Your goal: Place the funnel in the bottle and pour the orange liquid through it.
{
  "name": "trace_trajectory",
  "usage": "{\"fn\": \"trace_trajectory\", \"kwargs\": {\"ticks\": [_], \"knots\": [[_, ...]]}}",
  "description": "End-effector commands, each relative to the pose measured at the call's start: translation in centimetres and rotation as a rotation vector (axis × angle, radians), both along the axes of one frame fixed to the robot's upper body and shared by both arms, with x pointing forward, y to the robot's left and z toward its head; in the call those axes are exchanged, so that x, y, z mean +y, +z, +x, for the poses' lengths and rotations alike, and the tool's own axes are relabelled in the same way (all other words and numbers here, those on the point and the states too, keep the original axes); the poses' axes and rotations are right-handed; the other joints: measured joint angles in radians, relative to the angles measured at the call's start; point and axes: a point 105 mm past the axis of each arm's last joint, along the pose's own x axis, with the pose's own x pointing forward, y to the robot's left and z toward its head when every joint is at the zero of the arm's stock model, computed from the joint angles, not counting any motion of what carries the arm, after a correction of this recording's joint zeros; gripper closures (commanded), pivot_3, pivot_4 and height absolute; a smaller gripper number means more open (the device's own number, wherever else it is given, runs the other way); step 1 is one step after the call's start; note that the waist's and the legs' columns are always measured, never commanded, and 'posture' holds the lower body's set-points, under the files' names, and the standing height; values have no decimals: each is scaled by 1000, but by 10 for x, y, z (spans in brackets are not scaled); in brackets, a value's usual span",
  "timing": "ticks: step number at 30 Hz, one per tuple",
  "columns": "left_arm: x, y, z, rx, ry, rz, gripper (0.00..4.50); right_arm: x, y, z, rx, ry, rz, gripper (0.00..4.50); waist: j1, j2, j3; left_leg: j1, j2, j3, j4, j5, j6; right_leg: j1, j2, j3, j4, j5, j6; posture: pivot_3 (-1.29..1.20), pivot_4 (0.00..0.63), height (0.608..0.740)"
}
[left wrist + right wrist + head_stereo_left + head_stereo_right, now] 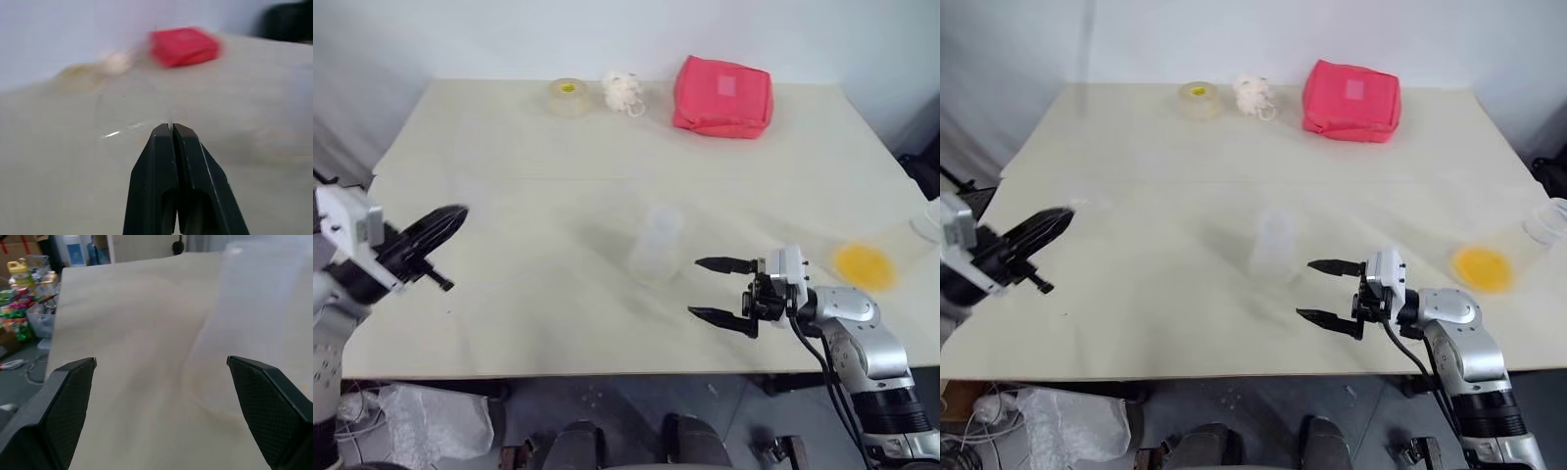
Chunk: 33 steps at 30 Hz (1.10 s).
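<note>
The translucent bottle (658, 245) stands upright in the middle of the table. To its right and a little nearer me, my right gripper (724, 291) hovers open, pointing left at it, with nothing between the fingers. Far to the left, my left gripper (460, 213) is raised above the table's left part. Its fingers are shut on the rim of the clear funnel (129, 115), which is faint against the table. The orange liquid (864, 264) sits in a clear container at the table's right edge.
Along the far edge lie a red pouch (722, 96), a white crumpled wad (624, 93) and a yellow-centred tape roll (568, 96). A plastic bag (431, 421) lies on the floor below the table's front left corner.
</note>
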Motion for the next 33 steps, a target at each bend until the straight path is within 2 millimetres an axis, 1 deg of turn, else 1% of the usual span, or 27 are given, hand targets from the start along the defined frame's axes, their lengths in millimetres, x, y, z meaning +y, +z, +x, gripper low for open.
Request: {"fn": "trace_trajectory", "kwargs": {"ticks": [1,2,4,8,10,15,17,20,22,27,33], "knots": [[-31,14,13,-41,-188,96,4470,-7,19,1,-71,-42,15,0,-7,0,0,-1,0,1,-1,0,-1,-1,2,-2,0,0,0,0,150,740],[-40,18,18,-54,-245,122,4470,-9,20,1,-78,-57,17,0,-8,0,1,0,0,1,-1,0,-1,-2,2,-3,1,0,0,0,150,740],[-52,24,26,-70,-321,157,4470,-10,22,1,-85,-76,20,0,-14,0,1,-2,1,5,-1,0,-2,-2,4,-6,1,0,0,0,150,740],[-89,41,41,-135,-532,258,4470,-11,21,-7,-98,-135,42,0,-7,0,1,-3,1,8,0,0,-3,-2,5,-6,1,0,0,0,150,740],[-99,43,46,-151,-595,307,4470,-10,20,-11,-99,-156,49,0,-6,0,1,-3,1,9,1,0,-3,-2,5,-6,0,0,0,0,150,740],[-113,40,58,-175,-688,448,4470,-11,18,-20,-102,-215,61,0,-4,0,2,-3,1,10,1,0,-3,-2,5,-6,0,0,1,0,150,740],[-116,41,63,-196,-700,479,4470,-11,18,-22,-103,-233,64,0,-1,-1,2,-3,1,10,1,0,-3,-2,5,-6,0,0,1,0,150,740],[-127,40,67,-229,-749,548,4470,-13,16,-30,-104,-283,69,0,6,-1,2,-3,1,10,2,0,-3,-2,5,-6,0,0,1,0,150,740],[-132,40,69,-248,-766,557,4470,-14,14,-33,-102,-299,71,0,11,-1,2,-4,1,10,2,0,-3,-2,5,-6,0,0,1,0,150,740],[-144,36,70,-277,-828,625,4470,-15,13,-37,-100,-329,72,0,10,-2,3,-5,1,9,3,0,-2,-2,4,-6,0,0,1,0,150,740],[-156,40,68,-323,-889,691,4470,-17,13,-37,-102,-340,72,0,10,-2,3,-5,1,9,3,0,-2,-2,4,-6,0,0,1,0,150,740]]}}
